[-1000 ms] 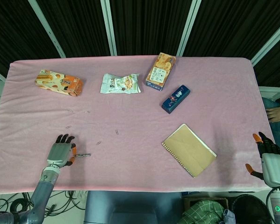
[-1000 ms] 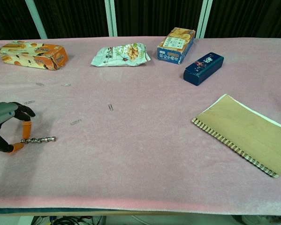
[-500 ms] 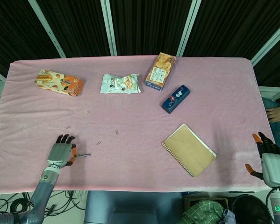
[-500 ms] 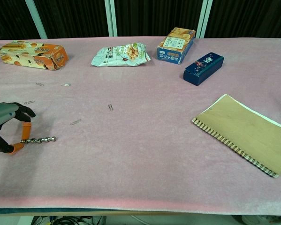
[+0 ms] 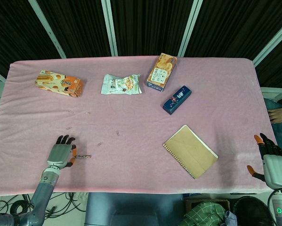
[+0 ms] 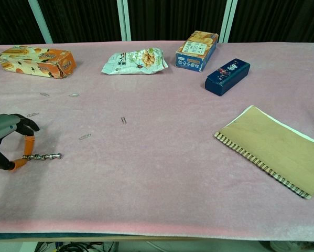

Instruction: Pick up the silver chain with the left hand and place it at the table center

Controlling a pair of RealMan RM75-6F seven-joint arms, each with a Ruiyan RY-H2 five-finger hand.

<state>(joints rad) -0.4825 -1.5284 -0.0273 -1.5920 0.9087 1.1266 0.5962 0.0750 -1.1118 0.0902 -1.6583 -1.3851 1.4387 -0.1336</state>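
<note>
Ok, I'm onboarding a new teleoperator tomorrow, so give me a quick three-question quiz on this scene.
1. True or false: the left hand pinches one end of the silver chain.
2. Which lies nearest the notebook? A orange snack box B dark blue box C snack bag
3. Fill in: the chain's free end lies on the pink ___.

Key: 1 true; 2 B; 3 tablecloth.
</note>
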